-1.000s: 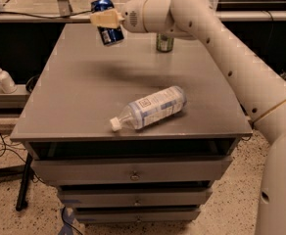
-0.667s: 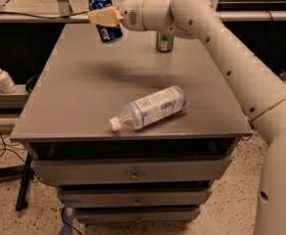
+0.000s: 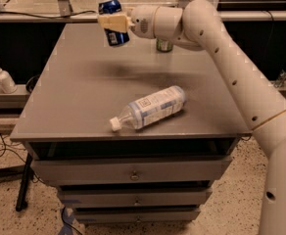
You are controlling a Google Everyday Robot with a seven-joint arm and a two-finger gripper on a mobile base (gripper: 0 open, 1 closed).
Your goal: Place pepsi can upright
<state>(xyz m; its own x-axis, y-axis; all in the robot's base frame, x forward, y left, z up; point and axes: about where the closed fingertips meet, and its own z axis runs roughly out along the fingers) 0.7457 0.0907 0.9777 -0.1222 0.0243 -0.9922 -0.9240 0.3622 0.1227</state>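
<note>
a small dark-blue aluminium pepsi can [image 3: 117, 36] with white logo marks and a silver rim is held in the air above the far left part of the bench [image 3: 69, 97], well apart from its surface. the can is seen nearly upright but tilted, its top end leaning towards the left. its cylindrical body is crossed at the middle by the tan, flat-sided fingers [image 3: 114, 22] of the gripper [image 3: 111, 22], which is clenched on the pepsi can from the right. the gripper is carried by a smooth, cream-white rounded arm [image 3: 221, 48] made of thick jointed segments, reaching in from the right edge across the back of the bench. the bench is topped by a flat, matt grey slab with a soft dark shadow cast on it below the arm; under the slab, grey metal drawers [image 3: 133, 170] with small round knobs are stacked, and all of them are seen closed. a large clear plastic bottle [image 3: 155, 106] with a pale printed label and a white cap [image 3: 114, 124] is laid on its side near the front edge, its cap pointed to the front left; what is in it cannot be told. a green can [image 3: 164, 45] is stood at the back of the bench, partly hidden behind the arm. a white pump bottle [image 3: 1, 77] is stood on a low ledge to the left of the bench, above a speckled floor [image 3: 6, 214].
</note>
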